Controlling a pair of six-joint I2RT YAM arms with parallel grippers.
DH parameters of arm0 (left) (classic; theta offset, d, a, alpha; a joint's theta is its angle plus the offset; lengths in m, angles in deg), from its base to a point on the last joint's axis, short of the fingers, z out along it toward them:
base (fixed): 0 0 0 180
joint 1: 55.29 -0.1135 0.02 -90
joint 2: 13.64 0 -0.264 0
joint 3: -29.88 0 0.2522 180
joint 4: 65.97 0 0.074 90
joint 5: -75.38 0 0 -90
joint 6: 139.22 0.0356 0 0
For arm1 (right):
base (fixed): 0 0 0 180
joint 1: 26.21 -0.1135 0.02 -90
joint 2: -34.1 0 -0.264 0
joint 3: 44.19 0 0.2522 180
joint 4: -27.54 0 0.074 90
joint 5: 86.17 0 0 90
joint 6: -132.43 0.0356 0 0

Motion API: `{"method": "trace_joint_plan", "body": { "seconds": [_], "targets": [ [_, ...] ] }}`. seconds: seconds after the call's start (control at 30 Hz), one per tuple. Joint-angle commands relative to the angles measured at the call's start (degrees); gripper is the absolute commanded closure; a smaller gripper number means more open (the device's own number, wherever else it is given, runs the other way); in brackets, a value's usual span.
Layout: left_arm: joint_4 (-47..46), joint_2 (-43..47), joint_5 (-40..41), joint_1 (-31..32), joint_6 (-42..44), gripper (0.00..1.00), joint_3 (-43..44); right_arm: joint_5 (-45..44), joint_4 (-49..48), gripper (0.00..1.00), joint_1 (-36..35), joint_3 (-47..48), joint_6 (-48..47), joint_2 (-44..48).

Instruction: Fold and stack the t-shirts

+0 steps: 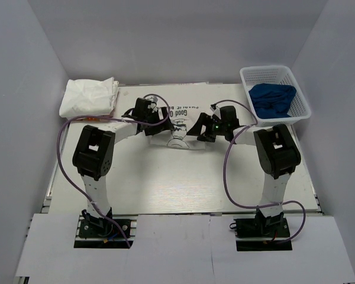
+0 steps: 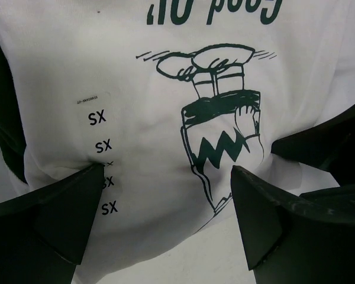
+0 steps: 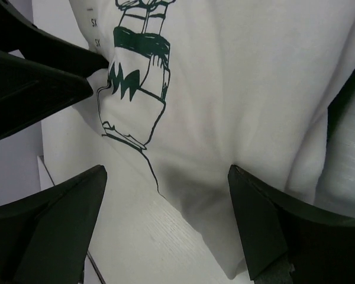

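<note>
A white t-shirt with a dark green printed graphic [image 1: 178, 125] lies folded at the middle back of the table. My left gripper [image 1: 161, 120] is open just above its near edge, with the graphic [image 2: 219, 136] and size stickers between its fingers [image 2: 65, 219]. My right gripper [image 1: 202, 129] is open over the shirt's hem [image 3: 236, 118], where cloth and bare table both show between the jaws. The left gripper's fingers [image 3: 41, 77] show in the right wrist view beside the graphic. A folded white t-shirt bundle [image 1: 89, 97] lies at the back left.
A white plastic basket [image 1: 296, 89] holding blue cloth [image 1: 273, 99] stands at the back right. The white table [image 1: 183, 183] ends at grey side walls. Purple cables loop beside both arms.
</note>
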Motion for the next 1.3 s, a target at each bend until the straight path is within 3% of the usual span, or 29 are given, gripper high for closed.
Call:
{"method": "trace_joint_plan", "body": {
  "seconds": [0.0, 0.2, 0.4, 0.63, 0.73, 0.9, 1.17, 1.27],
  "targets": [
    [7.88, -1.2, 5.53, -0.76, -0.21, 0.0, -5.85, -10.54, 6.19, 0.1, 0.3, -4.99, -1.02, -0.32],
    [10.25, 2.13, 8.95, -0.76, 0.48, 0.0, -5.08, -13.38, 8.49, 0.1, 0.04, -6.59, -2.7, 3.54],
    [18.33, 9.42, 13.1, 0.64, 4.79, 0.0, 8.72, -14.69, 12.72, 0.1, -1.1, -2.19, -9.02, 16.8],
    [16.58, 13.56, 13.34, -0.58, 7.08, 0.0, 9.43, -20.4, 12.37, 0.1, -1.02, -9.3, -10.34, 28.93],
    [20.09, 10.94, 20.8, -0.59, 7.69, 0.0, 11.0, -21.37, 12.1, 0.1, -0.67, -13.7, -10.17, 32.36],
    [21.59, 4.97, 23.98, -0.59, 9.81, 0.0, 12.24, -21.72, 12.62, 0.1, -0.75, -20.02, -10.17, 39.56],
    [22.82, -6.64, 23.9, -0.59, 9.81, 0.0, 16.98, -29.2, 15.88, 0.1, -0.76, -24.07, -10.43, 46.08],
    [21.08, -9.89, 19.7, -0.59, 9.81, 0.0, 17.52, -30.94, 16.14, 0.1, -0.67, -25.39, -10.34, 47.14]
  ]
}}
